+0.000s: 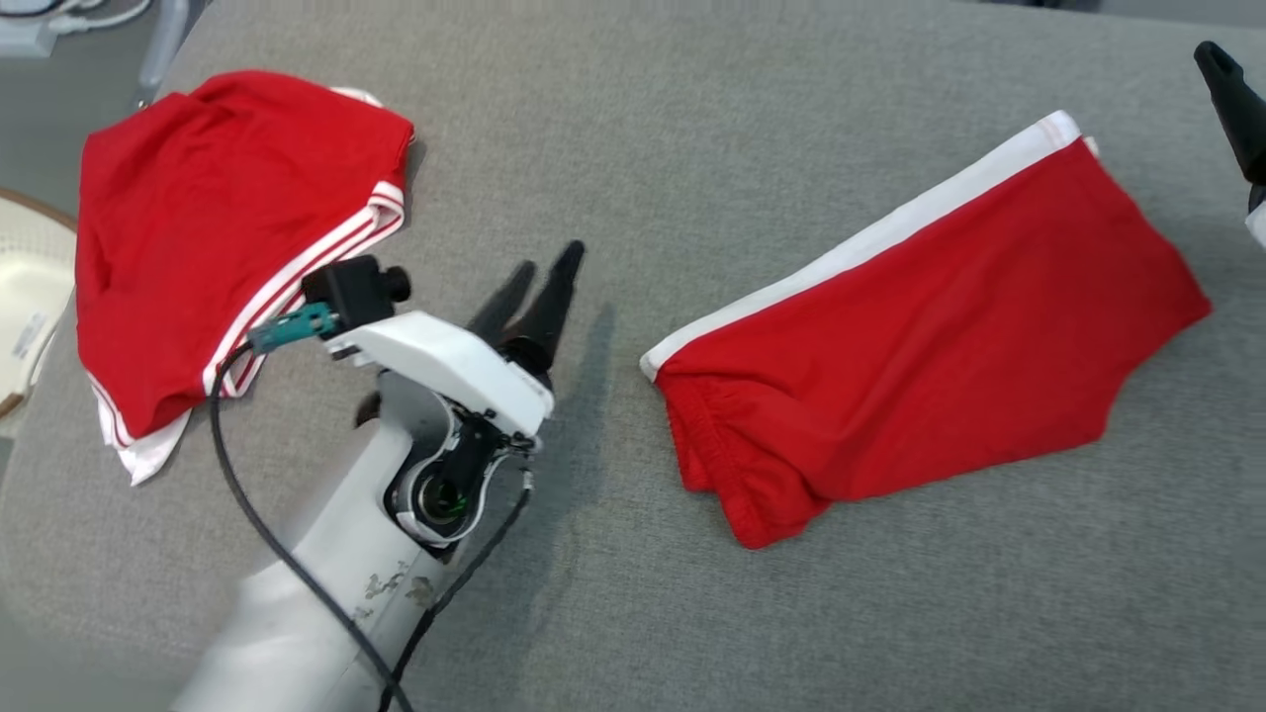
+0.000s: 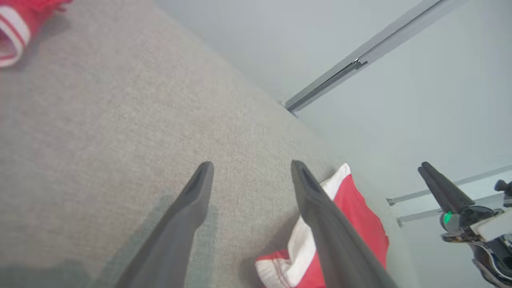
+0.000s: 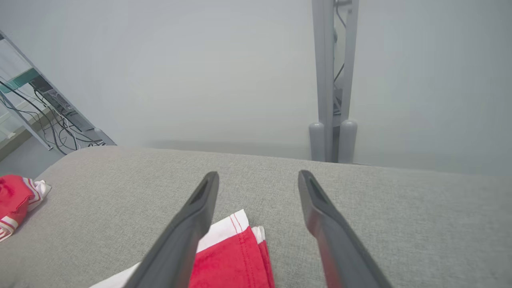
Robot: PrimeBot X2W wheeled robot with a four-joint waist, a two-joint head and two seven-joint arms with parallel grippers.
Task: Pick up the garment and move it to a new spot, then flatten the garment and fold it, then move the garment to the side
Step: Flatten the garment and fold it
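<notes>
Left gripper (image 1: pixel 547 259) hangs with its two dark fingers apart and nothing between them, just off the white-banded end of the folded red garment (image 1: pixel 940 326). The right gripper (image 3: pixel 258 174) stands equally spread and empty, off to the right of the garment's opposite, far corner. The garment itself lies flat on the grey padded surface (image 1: pixel 692 119), doubled over with its white band along the far edge and a slightly bunched hem at the near end. The fold looks finished, so what seems to remain is carrying it to the side, and that is where it could come undone. A pinch that catches only the top layer would peel the fold open as it lifts. Gripping one end alone would let the other end sag and unroll. Dragging instead of lifting would likely ruck the cloth against the rough fabric under it. Well apart from the garment, past the left gripper, sits another red striped pile (image 1: pixel 218 237), and a wide sweep that way could snag or topple it.
</notes>
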